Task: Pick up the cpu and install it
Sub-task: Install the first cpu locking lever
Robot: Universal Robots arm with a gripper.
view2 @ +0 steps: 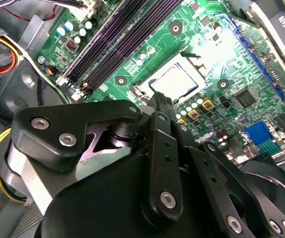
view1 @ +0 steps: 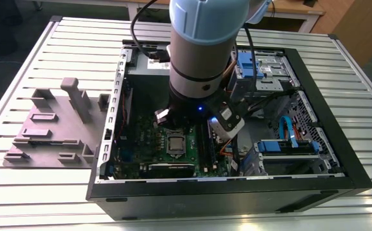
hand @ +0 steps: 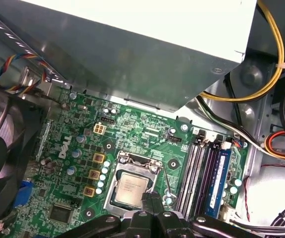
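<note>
Already seated: cpu (hand: 134,190) lies flat in the socket on the green motherboard (hand: 132,129), also seen in the second wrist view (view2: 176,82). RAM slots (hand: 202,173) run just beside the socket; yellow cables (hand: 274,64) and the power supply box (hand: 132,44) crowd nearby. In the exterior view, the grey fixture (view1: 54,127) sits at 9 o'clock of the case on the desk (view1: 352,96). Jaws pressed together, holding nothing, tips just above the cpu's edge.

Exterior view looks down from afar; both wrist views closely share the motherboard (hand: 132,134).
</note>
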